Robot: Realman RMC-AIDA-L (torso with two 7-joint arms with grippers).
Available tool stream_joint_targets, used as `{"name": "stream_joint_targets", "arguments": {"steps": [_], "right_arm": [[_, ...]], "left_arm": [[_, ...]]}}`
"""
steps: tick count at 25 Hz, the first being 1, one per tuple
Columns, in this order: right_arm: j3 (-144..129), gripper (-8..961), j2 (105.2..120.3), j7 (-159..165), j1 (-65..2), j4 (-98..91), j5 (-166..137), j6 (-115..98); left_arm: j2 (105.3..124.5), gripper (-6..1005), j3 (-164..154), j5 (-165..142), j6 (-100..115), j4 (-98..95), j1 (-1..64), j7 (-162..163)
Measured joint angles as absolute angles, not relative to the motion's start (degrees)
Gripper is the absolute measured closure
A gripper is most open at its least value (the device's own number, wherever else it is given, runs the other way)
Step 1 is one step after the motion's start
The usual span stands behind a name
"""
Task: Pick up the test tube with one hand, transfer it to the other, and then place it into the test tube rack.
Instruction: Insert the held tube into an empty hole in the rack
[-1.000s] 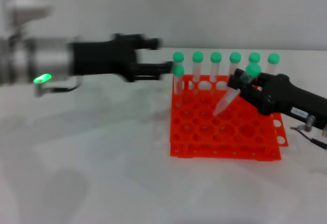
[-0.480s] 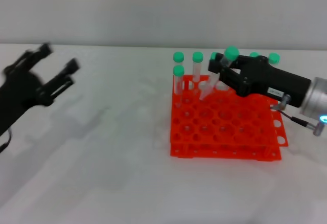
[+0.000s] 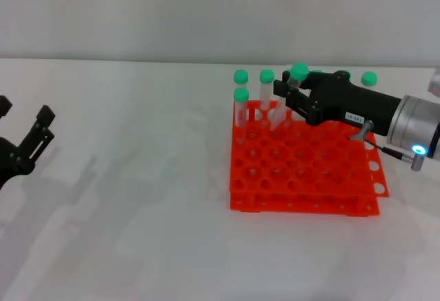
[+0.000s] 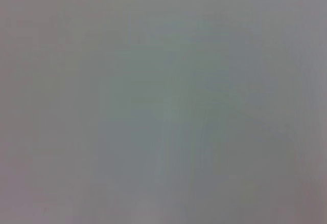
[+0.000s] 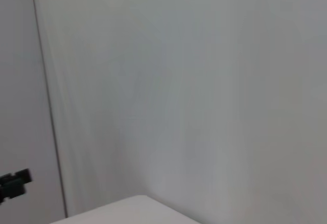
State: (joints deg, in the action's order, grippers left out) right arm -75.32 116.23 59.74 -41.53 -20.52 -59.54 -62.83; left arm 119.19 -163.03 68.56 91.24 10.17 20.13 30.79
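Head view: my right claw (image 3: 287, 93) reaches in from 3 o'clock over the back of the orange-red test tube rack (image 3: 302, 170), pinching the test tube (image 3: 288, 95) just under its green cap, tip slanted down toward the back rows.
Task's thing: tube in my right claw, tilted, tip just above the rack's holes near 12 o'clock; I cannot tell whether it has entered one.
Left claw: my left claw (image 3: 27, 146) sits well apart at 9 o'clock, halfway up the frame edge, fingers spread and holding nothing.
Neighbours: other green-capped tubes (image 3: 240, 105) stand upright in the back rows, just beside my right claw.
Risk, tilt: I judge the slanted tip could catch a hole's rim instead of dropping through.
Risk, crowding: my claw could nudge the standing tubes, or shift the rack on the table (image 3: 137, 232).
Risk, release: letting go while tilted could leave the tube leaning or let it fall across the grid.
Wrist views: left wrist shows only blank grey; right wrist shows pale wall, no tube or rack. Only the head view shows the work.
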Motion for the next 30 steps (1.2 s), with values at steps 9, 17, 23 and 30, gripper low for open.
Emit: {"name": "stream_joint_targets", "arguments": {"steps": [9, 17, 23, 30], "right_arm": [[-79.98, 721, 116.20, 59.23, -44.46, -20.41, -56.13, -56.45], [-82.32, 717, 116.18, 59.47, -45.35, -20.44, -55.37, -55.26], [-84.20, 713, 116.19, 59.34, -45.68, -20.55, -54.81, -53.39], [-86.02, 710, 116.19, 58.88, -46.21, -20.30, -52.83, -51.77]], "left_arm": [[119.23, 236, -163.03, 68.25, 90.01, 9.15, 19.57, 30.68], [119.27, 236, -163.04, 68.21, 88.63, 8.52, 19.02, 30.65], [119.23, 236, -163.04, 68.22, 88.56, 8.52, 19.10, 30.66], [119.17, 236, -163.04, 68.26, 88.53, 8.55, 19.57, 30.65]]}}
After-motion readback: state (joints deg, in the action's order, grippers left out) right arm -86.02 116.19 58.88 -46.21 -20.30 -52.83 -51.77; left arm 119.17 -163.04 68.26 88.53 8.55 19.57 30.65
